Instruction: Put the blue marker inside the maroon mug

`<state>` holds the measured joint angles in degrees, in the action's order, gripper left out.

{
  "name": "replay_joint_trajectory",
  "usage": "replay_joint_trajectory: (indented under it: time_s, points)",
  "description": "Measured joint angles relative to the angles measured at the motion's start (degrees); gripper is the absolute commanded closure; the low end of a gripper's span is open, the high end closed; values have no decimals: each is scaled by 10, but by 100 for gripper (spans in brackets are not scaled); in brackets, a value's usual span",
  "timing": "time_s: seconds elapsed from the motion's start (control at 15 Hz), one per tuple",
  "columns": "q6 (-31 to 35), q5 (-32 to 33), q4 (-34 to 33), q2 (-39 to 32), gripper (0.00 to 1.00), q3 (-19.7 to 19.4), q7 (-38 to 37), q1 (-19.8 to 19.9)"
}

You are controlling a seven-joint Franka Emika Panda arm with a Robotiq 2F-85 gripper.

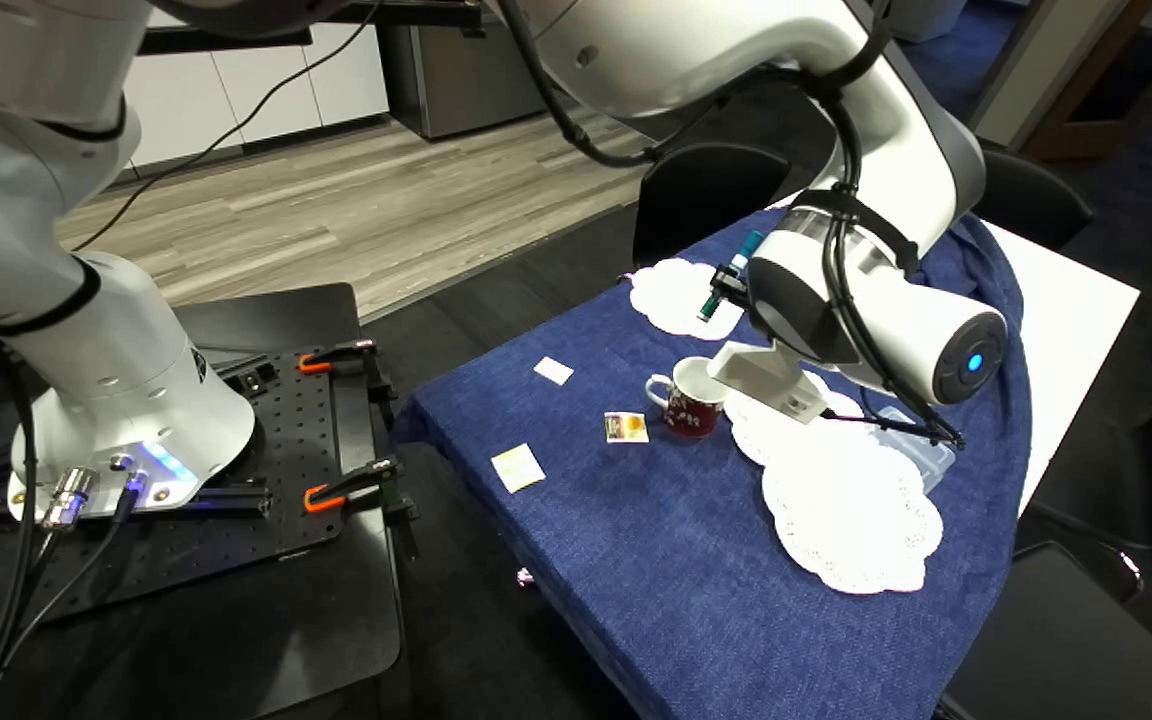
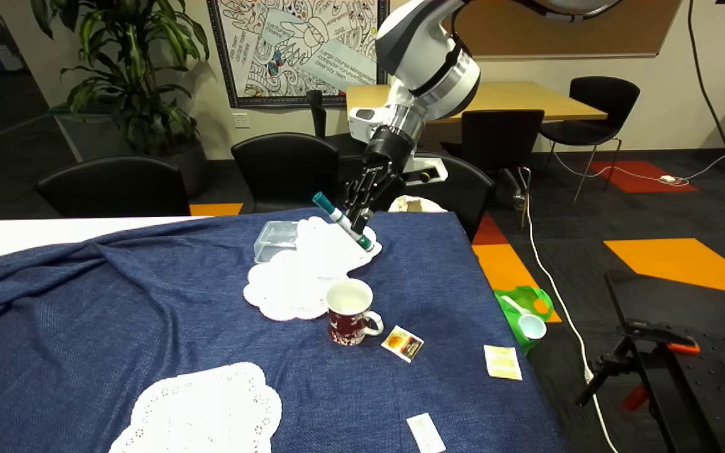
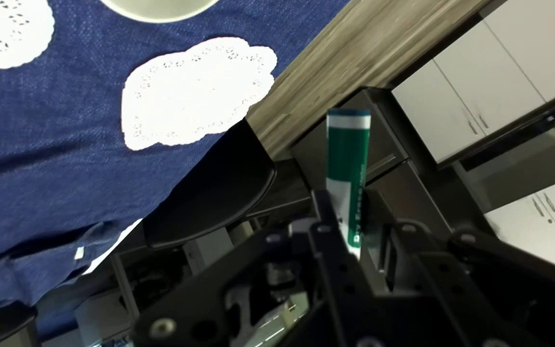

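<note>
Maroon mug (image 2: 348,322), one; teal marker (image 2: 342,220), one, tilted, gripped in hand (image 3: 349,205); packets (image 2: 502,362), three; doilies (image 2: 202,412), three

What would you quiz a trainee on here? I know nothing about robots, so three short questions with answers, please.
1. True or false: the marker is outside the mug.
2. Pick one: the cloth under the mug is A, white; B, orange; C, blue.
3. Fill the gap: the marker is held by the ____.
Key: 1, true; 2, C; 3, gripper.
</note>
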<state>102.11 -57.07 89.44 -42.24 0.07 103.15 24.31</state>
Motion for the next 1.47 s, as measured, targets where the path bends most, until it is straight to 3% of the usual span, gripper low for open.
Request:
replay_joint_trajectory:
  time_s: [0.6,1.47]
  points:
    - [16,-87,16,-21,95,-25,147,2]
    - [16,-116,21,-80,95,-42,216,1]
